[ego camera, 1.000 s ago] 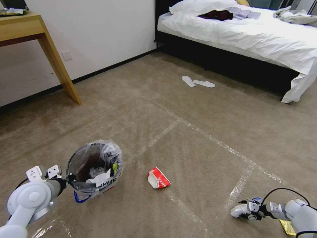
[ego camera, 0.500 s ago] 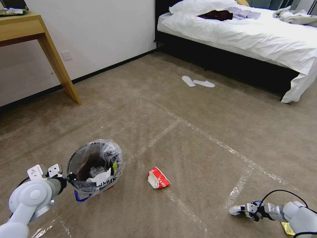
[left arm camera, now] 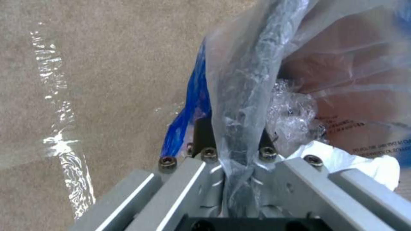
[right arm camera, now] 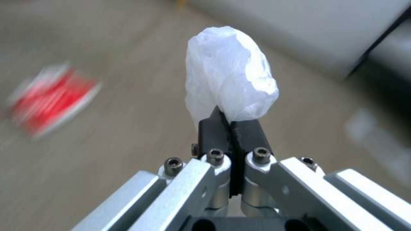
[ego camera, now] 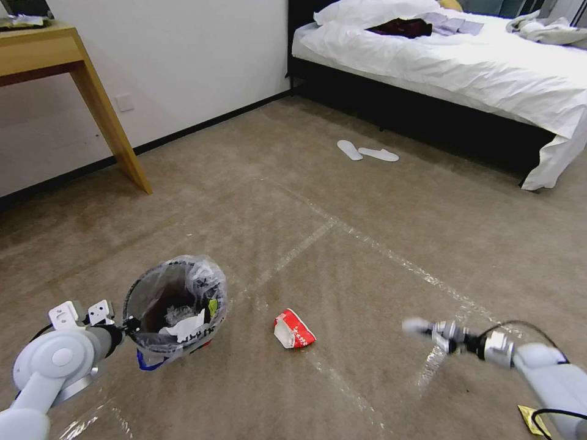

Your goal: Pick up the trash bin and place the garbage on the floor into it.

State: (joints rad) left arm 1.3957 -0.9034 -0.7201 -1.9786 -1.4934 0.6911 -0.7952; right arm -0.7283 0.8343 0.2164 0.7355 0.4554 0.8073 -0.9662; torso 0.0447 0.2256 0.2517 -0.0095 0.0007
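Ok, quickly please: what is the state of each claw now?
Left claw: closed on the rim of the trash bin.
Right claw: closed on a crumpled white tissue.

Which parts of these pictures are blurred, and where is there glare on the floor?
Head view: the right gripper is smeared by motion, while the trash bin on the left gripper is sharp. Right wrist view: the white tissue in the shut fingers is sharp; the red-and-white carton behind is blurred. Left wrist view: a tape line on the carpet glares white.
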